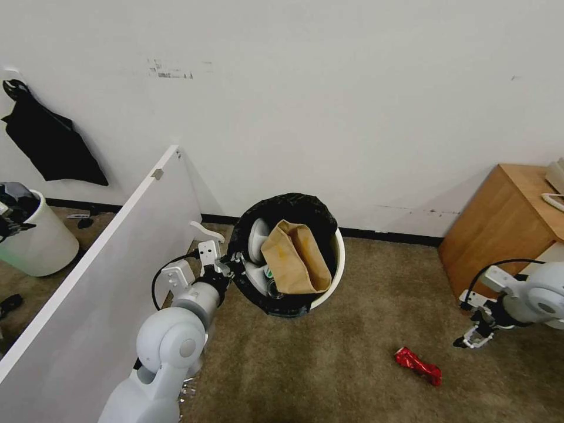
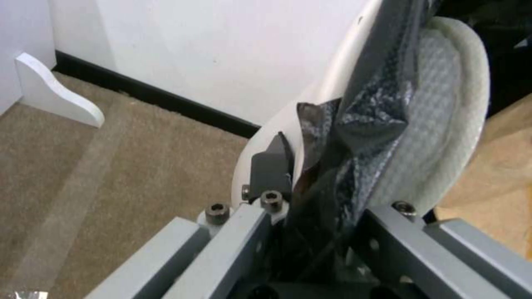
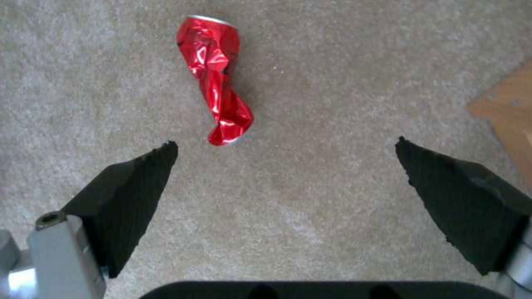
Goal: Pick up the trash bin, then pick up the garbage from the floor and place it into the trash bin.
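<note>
Head view: the left hand [image 1: 230, 265] is clamped on the rim of the trash bin [image 1: 332, 276], the arm bent up from the lower left. The bin, white with a crinkly black bag [image 1: 294, 207] folded over its rim, is tilted and appears to be resting on the carpet [image 1: 329, 364]. A tan paper bag [image 1: 296, 258] and white slippers [image 1: 257, 238] are seen inside it. The right hand [image 1: 474, 339] is held low over the carpet, right of the bin, fingers [image 3: 130, 195] spread wide and empty. A crushed red can [image 1: 418, 366] lies on the carpet right of the bin, near the right hand and untouched. No legible writing is seen.
</note>
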